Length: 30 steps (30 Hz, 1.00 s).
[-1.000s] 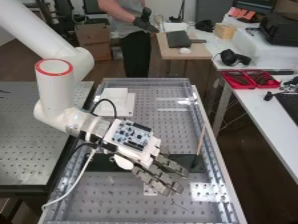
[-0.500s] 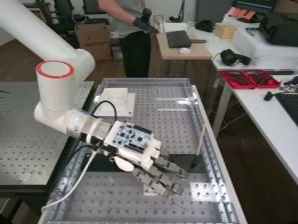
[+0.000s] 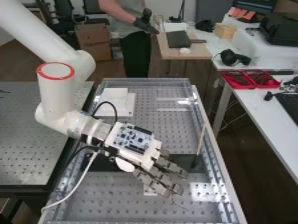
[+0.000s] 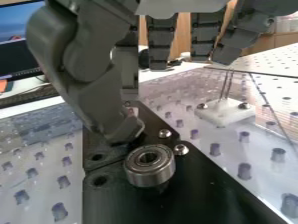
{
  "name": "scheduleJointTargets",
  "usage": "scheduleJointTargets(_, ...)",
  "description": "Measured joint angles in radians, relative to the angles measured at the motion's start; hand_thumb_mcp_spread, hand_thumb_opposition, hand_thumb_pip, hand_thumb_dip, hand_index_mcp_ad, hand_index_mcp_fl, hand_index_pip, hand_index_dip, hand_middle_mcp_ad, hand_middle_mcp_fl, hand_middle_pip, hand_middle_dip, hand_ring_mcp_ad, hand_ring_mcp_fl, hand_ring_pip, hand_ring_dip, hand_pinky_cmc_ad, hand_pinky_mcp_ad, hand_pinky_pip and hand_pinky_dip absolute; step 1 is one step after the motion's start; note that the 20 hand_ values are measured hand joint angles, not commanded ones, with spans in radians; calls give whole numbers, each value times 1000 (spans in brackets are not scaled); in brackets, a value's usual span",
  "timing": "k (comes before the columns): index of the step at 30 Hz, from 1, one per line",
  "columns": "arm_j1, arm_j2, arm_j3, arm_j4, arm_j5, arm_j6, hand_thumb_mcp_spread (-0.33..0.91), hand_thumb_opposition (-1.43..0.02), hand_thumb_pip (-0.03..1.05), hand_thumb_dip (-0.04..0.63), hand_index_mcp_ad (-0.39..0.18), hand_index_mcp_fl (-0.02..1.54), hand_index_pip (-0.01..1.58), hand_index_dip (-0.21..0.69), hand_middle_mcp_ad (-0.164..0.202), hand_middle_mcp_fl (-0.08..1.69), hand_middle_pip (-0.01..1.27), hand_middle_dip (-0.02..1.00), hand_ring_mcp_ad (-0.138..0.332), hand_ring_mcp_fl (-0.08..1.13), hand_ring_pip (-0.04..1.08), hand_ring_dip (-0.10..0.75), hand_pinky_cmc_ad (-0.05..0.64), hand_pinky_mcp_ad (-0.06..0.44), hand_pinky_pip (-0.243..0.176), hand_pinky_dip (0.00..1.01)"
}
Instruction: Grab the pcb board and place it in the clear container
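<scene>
In the high view, the hand (image 3: pixel 144 157) is above the bench (image 3: pixel 174 211), its fingers long, nearly straight and a little apart, with nothing seen in their grasp. A board (image 3: pixel 132 138) lies on the back of the hand; I cannot tell whether it is the task's one. A thin stick (image 3: pixel 201 141) stands, slightly tilted, between the fingertips and the bench's right edge, so the room on that side is narrow. A white box (image 3: pixel 115 95) sits beyond the wrist, with a black cable (image 3: pixel 107 102) looping in front of it; a white cable (image 3: pixel 74 184) runs down along the left edge. Bare perforated surface lies past the fingertips toward the near end, and another stretch lies beyond the hand, right of the box. In the wrist view, straight fingers hang above the bench while the thumb (image 4: pixel 93 90) angles down close to a bearing (image 4: pixel 150 166) on a black plate (image 4: pixel 199 200); contact is unclear. Bolts (image 4: pixel 181 149) rise beside the bearing, and a white block (image 4: pixel 225 112) bears two thin upright rods (image 4: pixel 227 86), well apart from the thumb.
</scene>
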Motion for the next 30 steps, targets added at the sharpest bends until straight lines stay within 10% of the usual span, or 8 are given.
scheduleJointTargets(16,-3,13,2,12,1,19,511,-1030,710,347,-113,517,1443,164,37,138,136,187,199,2,91,21,295,164,-75,180)
scheduleJointTargets(30,33,202,-41,18,-5,1,506,-1037,710,347,-105,531,1428,164,40,168,138,188,202,7,91,21,291,166,-75,180)
